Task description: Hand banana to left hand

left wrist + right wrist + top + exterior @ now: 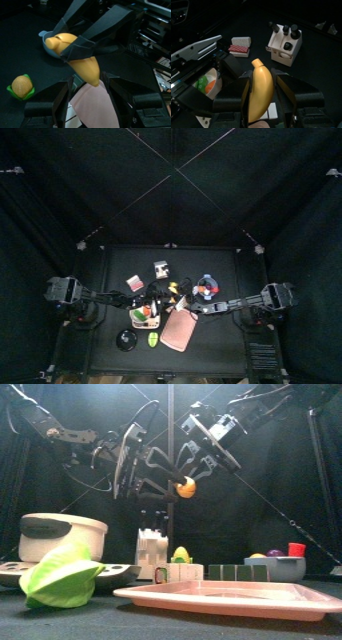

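Banana (pixel 260 90): held in the air above the tabletop (pixel 114 263).
Right gripper (pixel 262 102): jaws closed on the banana.
Left gripper (pixel 90 97): jaws apart, seemingly beside the banana tip.
Writing: none readable.

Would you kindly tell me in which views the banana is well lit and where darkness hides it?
Right wrist view: the banana is brightly lit, with a pale sheen, in the right gripper. Left wrist view: lit too, though black jaws cross its middle. Front view: a small yellow-orange spot amid black arms and curtains. Top view: too small and dark to pick out.
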You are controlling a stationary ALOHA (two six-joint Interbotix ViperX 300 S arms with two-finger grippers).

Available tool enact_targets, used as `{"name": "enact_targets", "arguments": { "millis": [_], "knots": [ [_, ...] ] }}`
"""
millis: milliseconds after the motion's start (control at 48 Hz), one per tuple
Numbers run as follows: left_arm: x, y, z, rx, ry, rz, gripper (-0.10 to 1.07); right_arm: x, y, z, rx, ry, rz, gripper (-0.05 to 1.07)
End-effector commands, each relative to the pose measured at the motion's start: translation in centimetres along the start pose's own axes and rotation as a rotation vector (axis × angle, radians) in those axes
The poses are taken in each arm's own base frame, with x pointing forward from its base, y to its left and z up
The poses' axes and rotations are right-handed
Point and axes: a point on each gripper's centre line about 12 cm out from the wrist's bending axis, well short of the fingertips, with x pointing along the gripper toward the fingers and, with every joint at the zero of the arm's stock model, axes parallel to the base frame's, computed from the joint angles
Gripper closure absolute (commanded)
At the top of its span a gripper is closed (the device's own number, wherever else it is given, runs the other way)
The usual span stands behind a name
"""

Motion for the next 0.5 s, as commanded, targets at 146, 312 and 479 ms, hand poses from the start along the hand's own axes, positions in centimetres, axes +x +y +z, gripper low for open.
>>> {"name": "enact_targets", "arguments": {
  "millis": [146,312,479],
  "knots": [
    [-0.76,0.12,1.60,-0.016,-0.043,0.001,0.11,-0.85,0.25,1.64,0.024,-0.036,0.018,0.51],
    [-0.81,-0.31,1.83,-0.003,-0.050,-0.016,0.11,-0.86,0.33,1.76,0.024,-0.039,0.021,0.51],
    [-0.34,-0.63,1.72,0.011,-0.046,-0.029,0.10,-0.74,0.58,1.83,0.024,-0.042,0.024,0.51]
  ]
}}
